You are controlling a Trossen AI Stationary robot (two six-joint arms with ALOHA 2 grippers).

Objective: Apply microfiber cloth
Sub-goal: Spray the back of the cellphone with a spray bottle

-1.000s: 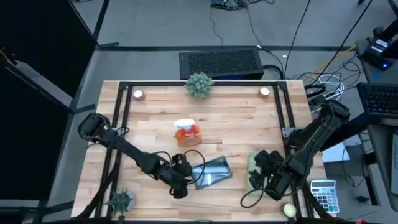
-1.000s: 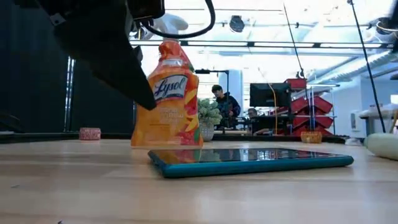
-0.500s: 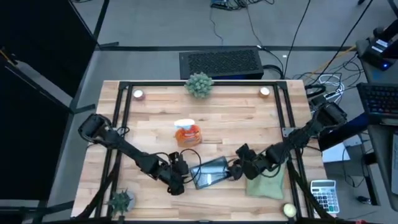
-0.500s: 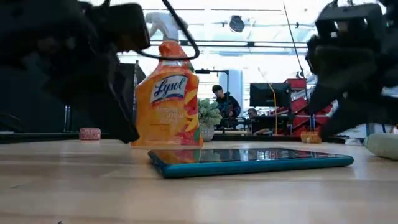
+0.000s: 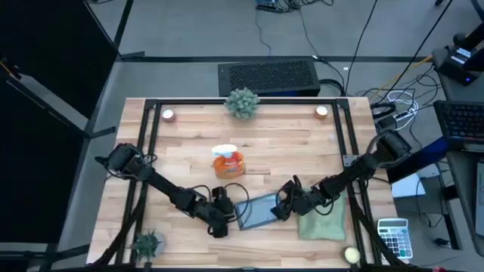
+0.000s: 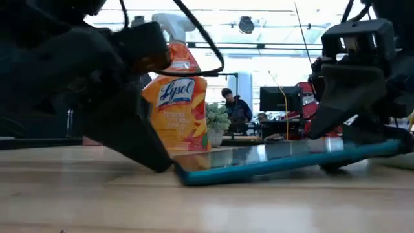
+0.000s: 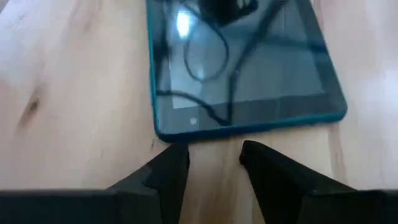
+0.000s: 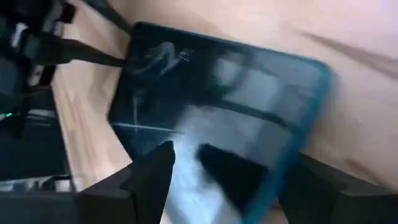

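Right tool closed on tablet edge, tilting it; grip looks thin, could slip. Left tool open, just short of the opposite edge. Microfiber cloth lies behind right tool, not applied yet.

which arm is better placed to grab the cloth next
Right. The right gripper is at the tablet's near edge, with the microfiber cloth lying directly beside it; the left gripper sits just short of the opposite edge.

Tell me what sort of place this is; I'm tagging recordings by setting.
Probably a robotics lab or open workshop: a wooden table in a black frame, cables on the grey floor, and monitors with a seated person behind.
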